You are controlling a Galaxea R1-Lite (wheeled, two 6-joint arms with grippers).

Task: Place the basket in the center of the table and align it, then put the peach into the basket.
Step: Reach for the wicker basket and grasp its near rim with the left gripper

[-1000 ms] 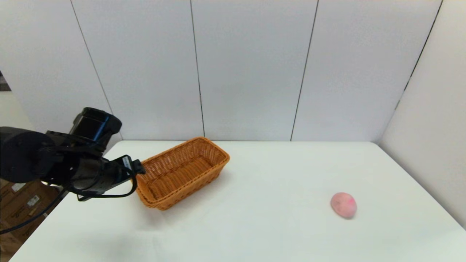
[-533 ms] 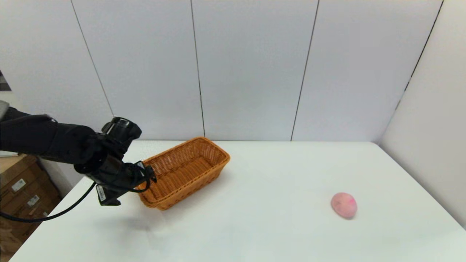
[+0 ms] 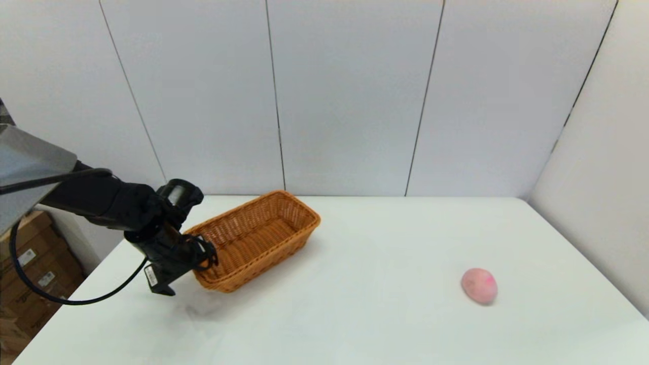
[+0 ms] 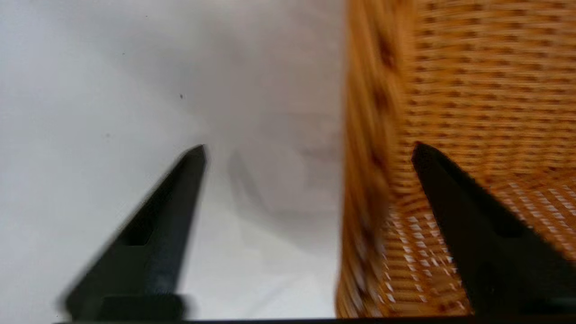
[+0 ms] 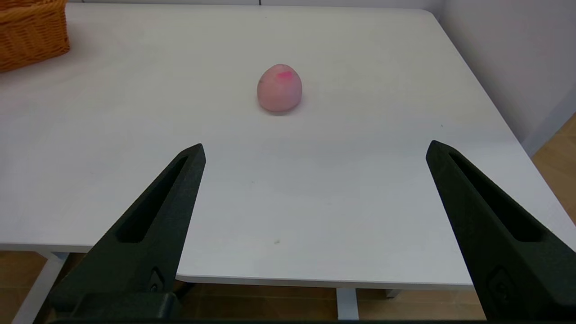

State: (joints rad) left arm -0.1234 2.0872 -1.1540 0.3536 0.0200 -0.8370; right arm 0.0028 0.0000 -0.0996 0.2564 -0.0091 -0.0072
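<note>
The orange-brown woven basket (image 3: 263, 263) stands slanted at the table's (image 3: 355, 314) back left. My left gripper (image 3: 199, 261) is at the basket's near left end, pointing down. In the left wrist view the left gripper (image 4: 309, 147) is open and straddles the braided rim (image 4: 369, 112): one finger is over the white table, the other inside the basket (image 4: 472, 81). The pink peach (image 3: 478, 285) lies alone at the front right. My right gripper (image 5: 315, 148) hangs open off the table's front edge, well short of the peach (image 5: 279, 87). It does not show in the head view.
White wall panels close the back and the right side of the table. Cardboard boxes (image 3: 30, 274) stand on the floor past the table's left edge. From the right wrist, a corner of the basket (image 5: 31, 31) shows far off.
My left arm has swung forward and down, bringing its gripper from beside the basket onto its near left end. Basket and peach have stayed put.
</note>
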